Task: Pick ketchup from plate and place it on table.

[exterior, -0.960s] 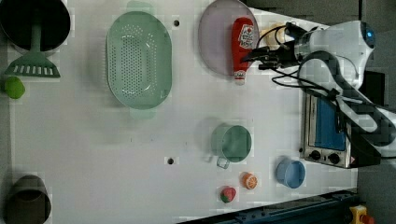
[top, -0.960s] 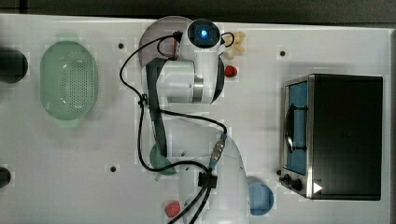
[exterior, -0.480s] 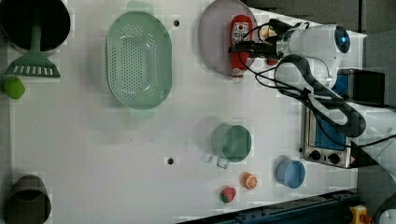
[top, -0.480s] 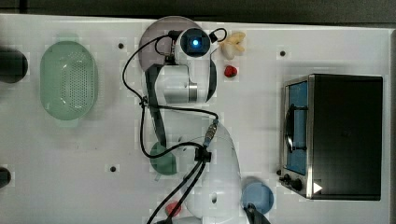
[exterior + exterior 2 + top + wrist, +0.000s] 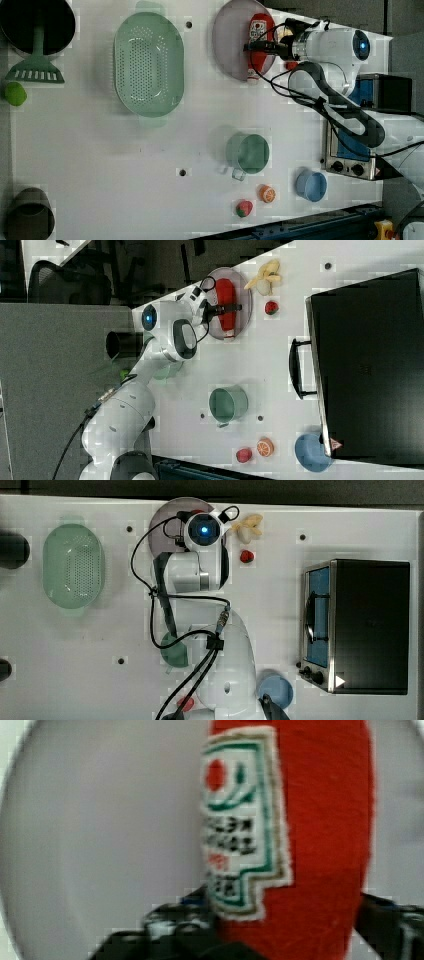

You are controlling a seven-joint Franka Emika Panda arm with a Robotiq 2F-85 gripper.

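The ketchup (image 5: 310, 845) carries a pale label (image 5: 240, 825) edged in green, with a red dot and green curved marks near one end and rows of dark lettering below; the letters are too blurred to read. No other text is legible.

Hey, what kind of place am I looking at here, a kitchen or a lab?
Most likely a robot lab staged as a play kitchen: a white robot arm mounted on a white tabletop with bolt holes, a small toaster oven, and toy foods such as a red ketchup bottle on a greyish-mauve plate.
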